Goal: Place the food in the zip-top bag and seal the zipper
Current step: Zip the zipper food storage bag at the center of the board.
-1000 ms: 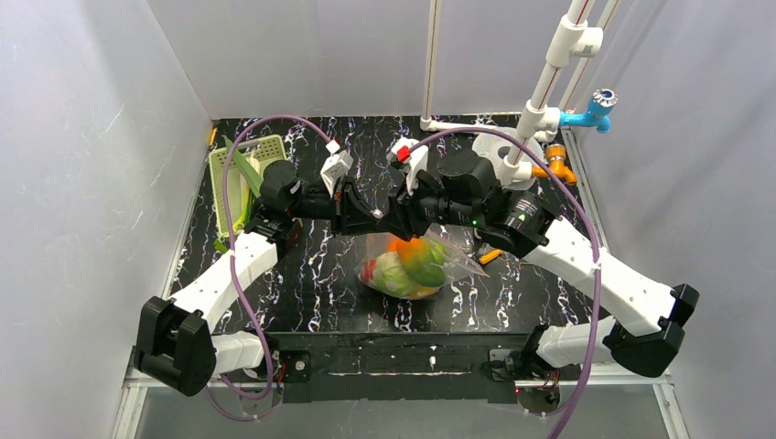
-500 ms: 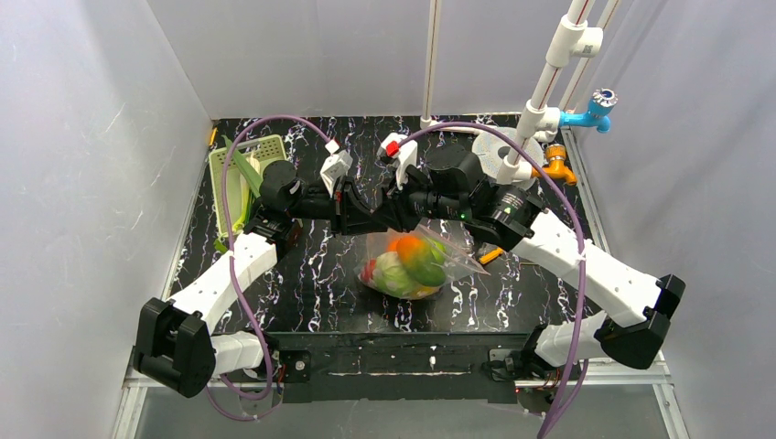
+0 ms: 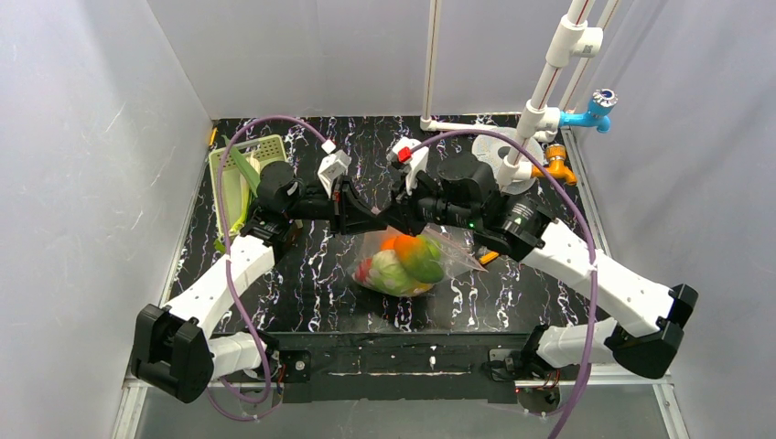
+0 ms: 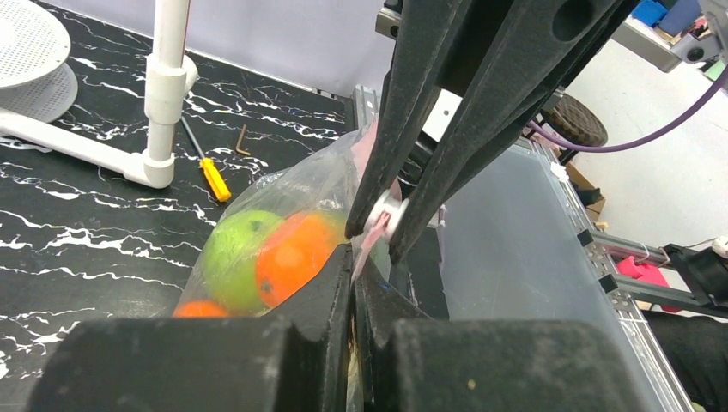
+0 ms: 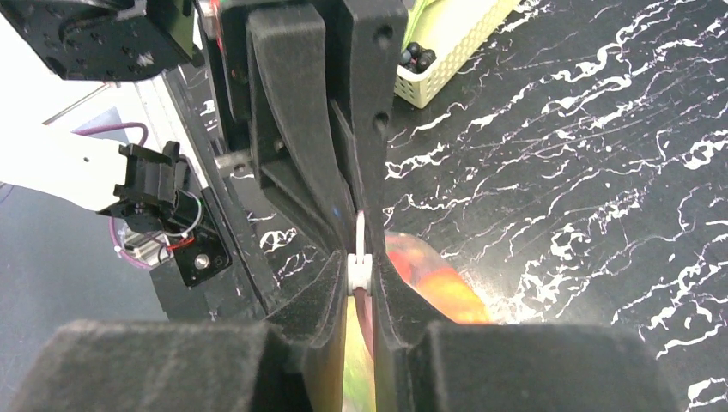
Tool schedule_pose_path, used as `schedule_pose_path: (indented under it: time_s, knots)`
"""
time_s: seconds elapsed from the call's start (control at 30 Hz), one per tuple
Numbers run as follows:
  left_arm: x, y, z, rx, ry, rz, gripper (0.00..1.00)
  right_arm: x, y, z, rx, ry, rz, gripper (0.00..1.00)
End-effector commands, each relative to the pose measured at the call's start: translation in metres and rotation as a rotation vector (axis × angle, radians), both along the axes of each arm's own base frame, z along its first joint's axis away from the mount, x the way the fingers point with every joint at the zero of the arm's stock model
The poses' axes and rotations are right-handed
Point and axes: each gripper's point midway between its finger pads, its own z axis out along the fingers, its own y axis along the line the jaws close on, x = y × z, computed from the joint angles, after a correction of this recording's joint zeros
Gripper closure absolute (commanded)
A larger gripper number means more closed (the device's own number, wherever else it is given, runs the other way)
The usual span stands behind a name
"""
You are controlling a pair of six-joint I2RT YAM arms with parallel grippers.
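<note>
The clear zip-top bag hangs just above the table's middle, with orange, green and red food inside. Both grippers meet at its top edge. My left gripper is shut on the pinkish zipper strip, its fingertips pinching the plastic. My right gripper faces it, jaws pressed on the zipper's white slider, which also shows in the left wrist view as the slider. A green fruit and an orange one show through the bag.
A pale green basket stands at the back left. White pipe stand, perforated white disc, blue fitting and orange fitting fill the back right. A yellow-handled screwdriver lies right of the bag.
My right gripper's jaws have closed in onto the white slider. The right arm swayed left and came back. The bag shifted slightly left; the left gripper kept its hold.
</note>
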Motion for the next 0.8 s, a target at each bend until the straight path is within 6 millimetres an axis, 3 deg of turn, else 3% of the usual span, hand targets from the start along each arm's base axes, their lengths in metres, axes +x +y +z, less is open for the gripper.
schedule_pose_path:
  time_s: [0.0,0.27,0.53,0.77]
  knots:
    - [0.022,0.012,0.013,-0.008,-0.054,0.126,1.00,-0.007,-0.022,0.029,0.088,-0.065,-0.024,0.98]
    - [0.036,0.022,0.012,-0.003,-0.063,0.197,1.00,-0.005,-0.061,0.014,0.055,-0.061,-0.105,0.99]
    - [0.066,0.039,-0.001,0.046,-0.034,0.354,1.00,-0.021,-0.106,-0.004,0.008,-0.055,-0.183,0.99]
    - [0.078,0.047,-0.002,0.038,-0.025,0.407,1.00,-0.034,-0.152,-0.018,-0.014,-0.053,-0.294,0.99]
